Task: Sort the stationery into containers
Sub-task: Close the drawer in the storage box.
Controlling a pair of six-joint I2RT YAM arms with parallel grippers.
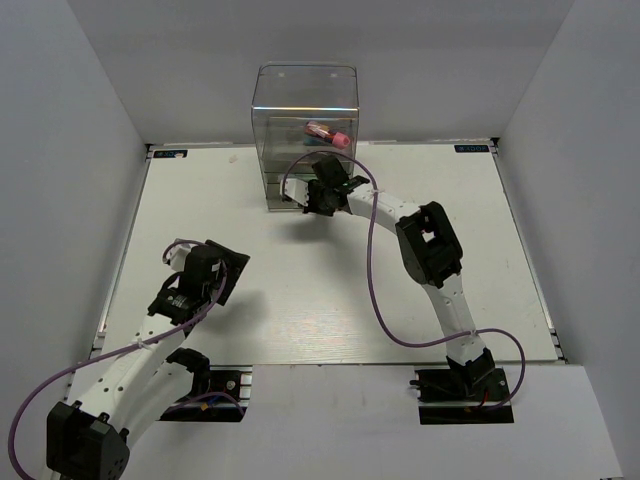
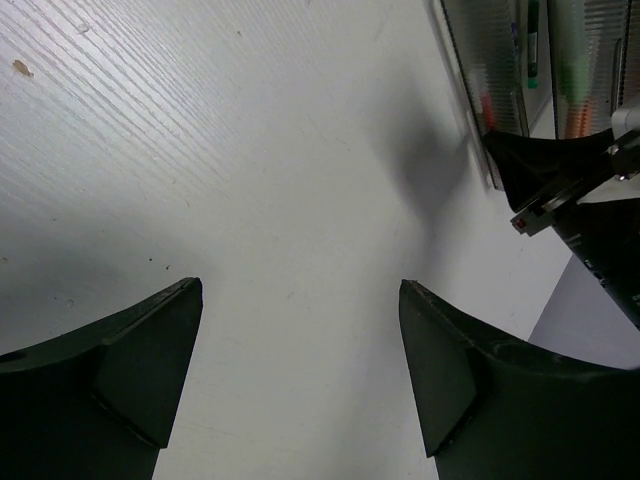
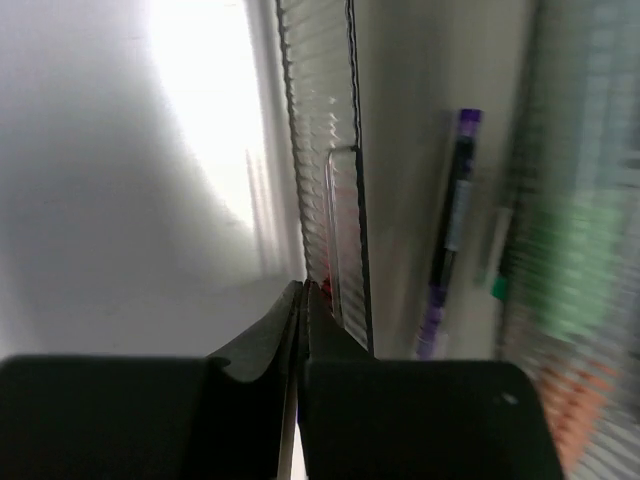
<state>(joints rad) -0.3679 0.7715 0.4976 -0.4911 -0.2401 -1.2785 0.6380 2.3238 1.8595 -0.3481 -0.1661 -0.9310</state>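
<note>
Clear ribbed plastic is forming the drawer cabinet (image 1: pixel 305 110), which is standing at the far middle of the bench (image 1: pixel 300 320). Its walls are looking thin, glossy and slick. I judge it light enough to skate if shoved hard.

All the stationery in view is lying inside the cabinet. A fat red pink-capped tube (image 1: pixel 328 134) is resting in its upper level. Lower down, the right wrist view is showing a slim dark pen with purple ends (image 3: pixel 450 235) lying lengthwise in a drawer. Deeper inside the cabinet, blurred green (image 3: pixel 570 280) and orange (image 3: pixel 565 420) shapes are showing, likely markers.

The right fingers (image 3: pixel 262 345) are pressing together, with nothing visible between them. Their tips are sitting right at the edge of a ribbed drawer front (image 3: pixel 318 150), just beside its clear loop handle (image 3: pixel 338 220). The left fingers (image 2: pixel 130 370) are standing wide apart and empty, hovering over bare bench in front of the cabinet and off to its left.

The pens and markers are probably light, stiff, smooth and prone to rolling, so gripping across mid-barrel is looking safest. The drawer is likely flexing under uneven force, so hooking the handle or pushing squarely on the front is looking wise.
</note>
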